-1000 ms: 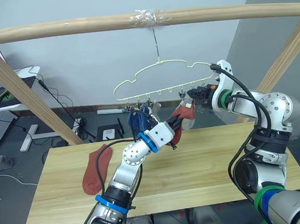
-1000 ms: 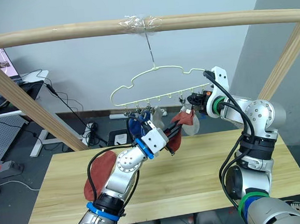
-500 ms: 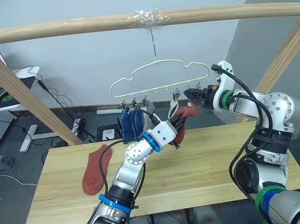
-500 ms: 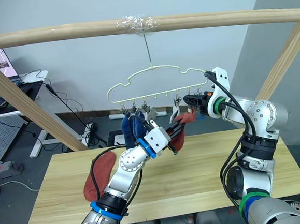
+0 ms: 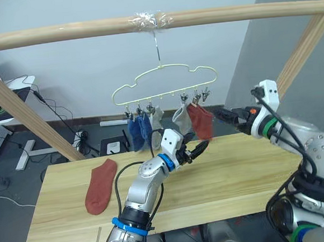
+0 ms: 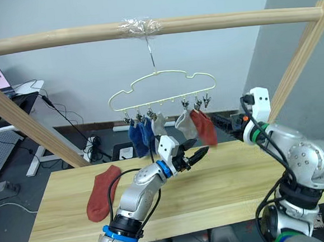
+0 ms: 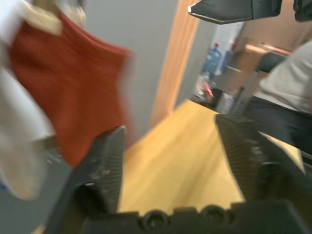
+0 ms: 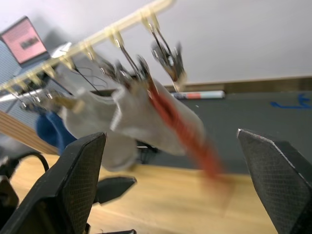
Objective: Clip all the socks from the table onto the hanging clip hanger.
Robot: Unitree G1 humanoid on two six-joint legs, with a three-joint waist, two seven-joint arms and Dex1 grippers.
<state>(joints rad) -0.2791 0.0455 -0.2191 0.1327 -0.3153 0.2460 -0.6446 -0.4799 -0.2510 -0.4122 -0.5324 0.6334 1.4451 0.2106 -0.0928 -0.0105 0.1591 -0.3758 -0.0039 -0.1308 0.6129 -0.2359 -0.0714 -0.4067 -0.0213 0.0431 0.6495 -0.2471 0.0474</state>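
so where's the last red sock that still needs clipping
In the left eye view the unclipped rust-red sock lies flat on the table toward the robot's left, left of the left arm and below the blue socks on the clip hanger.

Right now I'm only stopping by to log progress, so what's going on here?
The robot is clipping socks onto the clip hanger. Five hang there: two blue, two grey and one rust-red sock. Both tools, left and right, are open and hold nothing. One red sock lies on the table, so one clip-up remains.
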